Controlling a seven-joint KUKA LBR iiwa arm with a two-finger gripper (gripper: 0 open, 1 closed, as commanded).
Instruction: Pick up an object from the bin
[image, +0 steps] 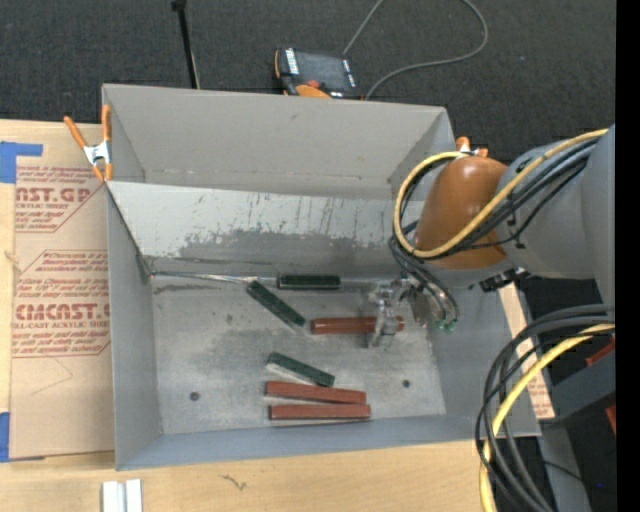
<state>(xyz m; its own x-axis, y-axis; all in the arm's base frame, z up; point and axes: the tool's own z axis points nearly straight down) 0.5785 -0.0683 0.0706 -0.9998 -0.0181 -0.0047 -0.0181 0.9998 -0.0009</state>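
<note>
Red-brown bar (338, 325) lies at end effector (385, 324), green bars (276, 303) nearby.

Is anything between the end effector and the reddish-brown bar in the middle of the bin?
Nothing visible. The end effector sits at the right end of the reddish-brown bar; the slanted dark green bar lies beyond its left end, not between them.
</note>
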